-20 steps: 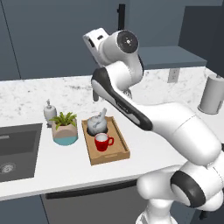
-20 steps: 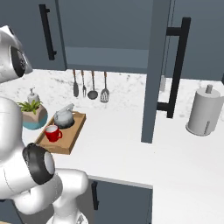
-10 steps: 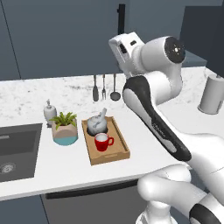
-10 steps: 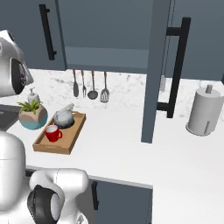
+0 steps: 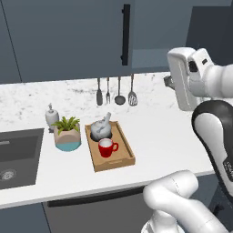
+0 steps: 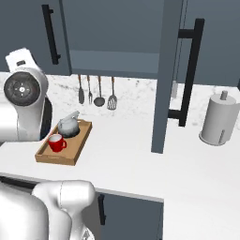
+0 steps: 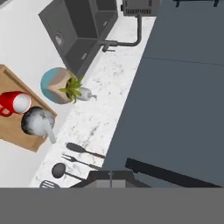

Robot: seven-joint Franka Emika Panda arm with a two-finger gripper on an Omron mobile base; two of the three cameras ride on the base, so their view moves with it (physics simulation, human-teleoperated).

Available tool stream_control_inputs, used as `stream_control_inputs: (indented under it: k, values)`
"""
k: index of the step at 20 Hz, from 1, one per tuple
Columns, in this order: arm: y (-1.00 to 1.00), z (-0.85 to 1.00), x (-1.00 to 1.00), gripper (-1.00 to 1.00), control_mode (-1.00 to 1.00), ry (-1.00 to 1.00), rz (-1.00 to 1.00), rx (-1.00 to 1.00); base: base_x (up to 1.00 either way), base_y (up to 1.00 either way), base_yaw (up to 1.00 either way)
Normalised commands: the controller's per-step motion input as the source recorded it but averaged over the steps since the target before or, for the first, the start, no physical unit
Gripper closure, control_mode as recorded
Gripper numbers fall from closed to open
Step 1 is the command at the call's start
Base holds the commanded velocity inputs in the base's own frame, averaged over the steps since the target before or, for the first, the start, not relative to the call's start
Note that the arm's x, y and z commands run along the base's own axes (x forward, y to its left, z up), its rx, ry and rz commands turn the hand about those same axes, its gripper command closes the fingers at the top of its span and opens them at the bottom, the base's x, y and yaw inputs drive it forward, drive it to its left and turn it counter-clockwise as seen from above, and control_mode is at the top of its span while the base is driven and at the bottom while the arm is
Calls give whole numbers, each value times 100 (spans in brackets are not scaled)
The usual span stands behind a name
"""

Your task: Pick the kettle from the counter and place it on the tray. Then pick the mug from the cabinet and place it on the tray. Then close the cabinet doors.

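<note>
**Wooden tray loaded; one cabinet door ajar**

Wood tray (image 5: 113,157): set on the white marbled bench (image 5: 168,136), just right of a potted plant (image 5: 67,133). Two items are carried.

Kettle (image 5: 101,128): grey mottled, seated at the tray's far end, spout slanted upward. Seen also at (image 6: 69,124) and (image 7: 38,122).

Mug (image 5: 106,148): red, white inside, placed on the tray just in front of the kettle, handle turned right. Seen also at (image 6: 56,143) and (image 7: 14,103).

Cabinet (image 6: 115,35): slate-blue, mounted above the bench. Right door (image 6: 166,75) is swung out over the bench, edge-on in the right base view, its black bar handle (image 6: 190,70) visible. Left door (image 5: 68,36) is seen flat, with its bar handle (image 5: 125,34).

Other stock: four utensils (image 5: 114,92) hung on the back wall; soap bottle (image 5: 51,114) behind the plant; sink (image 5: 18,157) at the left; paper-towel roll (image 6: 218,119) at the right.

Jaws: clenched, nothing grasped. The hand (image 5: 184,75) is raised near the cabinet, well apart from the tray.
</note>
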Motion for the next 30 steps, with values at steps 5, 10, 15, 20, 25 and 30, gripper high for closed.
stream_control_inputs:
  k: [5,10,15,20,25,30]
  values:
    - [-90,0,-77,100,-100,-4,0,4,0,0,0]
    - [-83,0,-79,100,-100,-6,-4,1,0,0,0]
    - [-58,-3,-33,100,-100,-1,4,0,0,0,0]
    - [-60,-1,-60,100,-100,-12,1,3,0,0,0]
    - [-61,0,-53,100,-100,-12,-13,7,0,0,0]
    - [-96,0,-49,100,-100,3,-6,19,0,0,0]
